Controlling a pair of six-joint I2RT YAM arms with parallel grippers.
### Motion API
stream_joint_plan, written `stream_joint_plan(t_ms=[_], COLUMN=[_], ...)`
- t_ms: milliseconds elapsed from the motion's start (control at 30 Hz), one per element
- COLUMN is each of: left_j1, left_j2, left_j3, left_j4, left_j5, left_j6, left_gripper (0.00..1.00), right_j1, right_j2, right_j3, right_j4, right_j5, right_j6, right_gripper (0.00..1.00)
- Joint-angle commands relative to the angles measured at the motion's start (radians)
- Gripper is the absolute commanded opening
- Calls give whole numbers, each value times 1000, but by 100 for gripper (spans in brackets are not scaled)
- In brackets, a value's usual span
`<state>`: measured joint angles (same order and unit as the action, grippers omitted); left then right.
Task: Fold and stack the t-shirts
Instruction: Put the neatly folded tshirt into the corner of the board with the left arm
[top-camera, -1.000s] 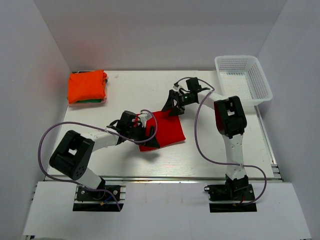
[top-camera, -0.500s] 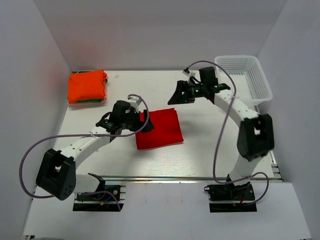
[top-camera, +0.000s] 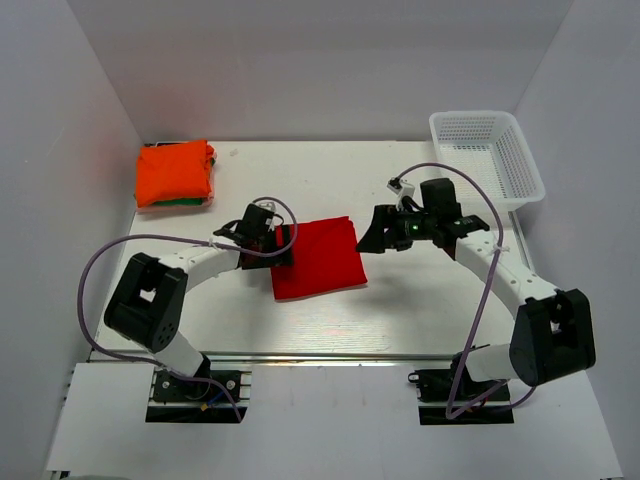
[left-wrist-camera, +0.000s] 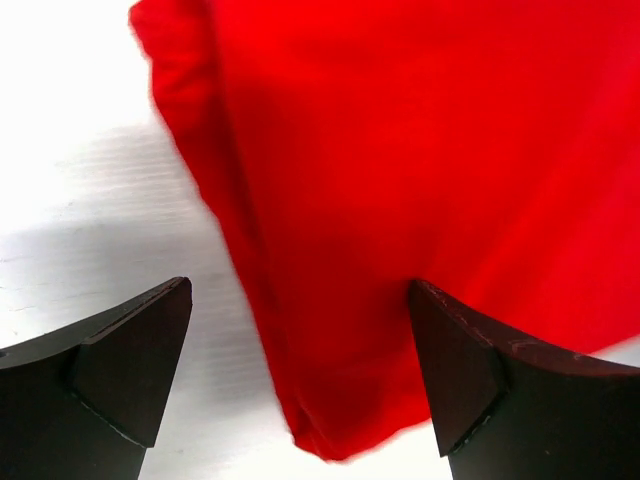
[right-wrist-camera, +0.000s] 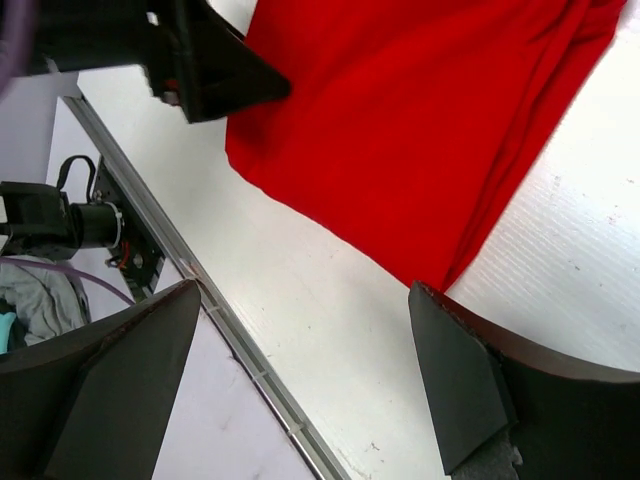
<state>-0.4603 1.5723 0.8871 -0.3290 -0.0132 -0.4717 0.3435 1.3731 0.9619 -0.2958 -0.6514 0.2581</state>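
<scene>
Red t-shirt (top-camera: 318, 258) lies folded flat centrally; orange t-shirt (top-camera: 174, 172) (over a green t-shirt (top-camera: 188, 203)) sits back-left.

I'm seeing the white mesh basket (top-camera: 472, 116) up at two o'clock, in the far corner of the white table (top-camera: 300, 180). At six o'clock a metal rail (top-camera: 330, 355) runs along the near edge. Plain white walls (top-camera: 330, 70) all round.

The green t-shirt (top-camera: 188, 203) lies almost wholly under the orange t-shirt (top-camera: 174, 172), with only a sliver showing. From above, the left fingers (top-camera: 283, 247) cover the left edge of the red t-shirt (top-camera: 325, 258). In the left wrist view that cloth runs off the top and right edges, its hem blurred.
</scene>
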Motion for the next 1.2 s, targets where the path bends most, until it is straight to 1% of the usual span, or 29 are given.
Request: stream_joint_plan(t_ms=[0, 33, 67, 100, 133, 167, 200, 267, 300, 333, 433, 500, 567, 600, 667, 733, 767, 800, 833, 900, 933, 967, 1033, 1067, 1133, 1167], left_j1=[8, 8, 8, 8, 8, 8, -1, -11, -11, -11, -11, -11, 0, 0, 0, 0, 0, 0, -9, 0, 9, 18, 18, 18, 29, 29], left_j2=[9, 21, 32, 58, 74, 89, 116, 147, 184, 201, 242, 282, 308, 333, 342, 328, 313, 296, 278, 241, 230, 212, 193, 193, 181, 181], left_j3=[-46, -68, -68, -68, -68, -68, -68, -50, -36, -36, -23, -13, -1, 21, 74, 110, 152, 176, 203, 291, 318, 367, 404, 445, 492, 534], left_j4=[56, 80, 117, 117, 129, 130, 143, 154, 154, 154, 189, 224, 234, 225, 184, 162, 147, 113, 85, 15, -1, -24, -24, -33, -48, -62], left_j5=[-59, -59, -59, -59, -59, -59, -59, -74, -53, -44, 5, 42, 87, 87, 87, 35, 4, -67, -118, -233, -246, -298, -359, -360, -370, -379], left_j6=[-30, -30, -30, -30, -19, -19, -10, 4, 4, 4, 15, 27, 39, 39, 50, 97, 114, 139, 175, 217, 261, 287, 359, 437, 510, 572], left_gripper=[100, 93, 89, 85, 77, 74, 74, 65, 61, 52, 47, 36, 19, 0, 0, 0, 0, 0, 0, 0, 0, 0, 0, 0, 0, 0], right_j1=[1, 3, 2, 0, 0, 2, 0, 2, -1, -1, -1, 0, -1, -3, -1, -4, -3, -1, -1, -3, 0, -3, -1, -3, -1, -3], right_j2=[-40, -46, -48, -49, -61, -66, -78, -101, -101, -109, -138, -161, -180, -195, -212, -233, -236, -249, -249, -256, -258, -267, -272, -279, -285, -296], right_j3=[-14, -15, -29, -35, -52, -57, -64, -78, -89, -94, -111, -121, -120, -120, -121, -130, -135, -140, -147, -155, -166, -172, -169, -172, -172, -172], right_j4=[21, 21, 18, 17, 12, 12, 11, 4, -3, -12, -26, -31, -46, -55, -62, -65, -65, -65, -71, -71, -72, -84, -72, -80, -86, -89], right_j5=[-11, -10, -2, 4, 12, 15, 16, 38, 54, 70, 88, 99, 114, 128, 145, 179, 196, 216, 272, 297, 323, 329, 348, 364, 389, 416], right_j6=[-11, -14, -16, -14, -11, -14, -14, -20, -20, -19, -19, -22, -28, -33, -40, -42, -36, -33, -26, -19, -11, -11, -11, -17, -11, -11], right_gripper=[90, 90, 90, 90, 90, 90, 90, 90, 90, 90, 90, 90, 90, 90, 90, 90, 90, 90, 90, 90, 90, 90, 90, 90, 90, 90])
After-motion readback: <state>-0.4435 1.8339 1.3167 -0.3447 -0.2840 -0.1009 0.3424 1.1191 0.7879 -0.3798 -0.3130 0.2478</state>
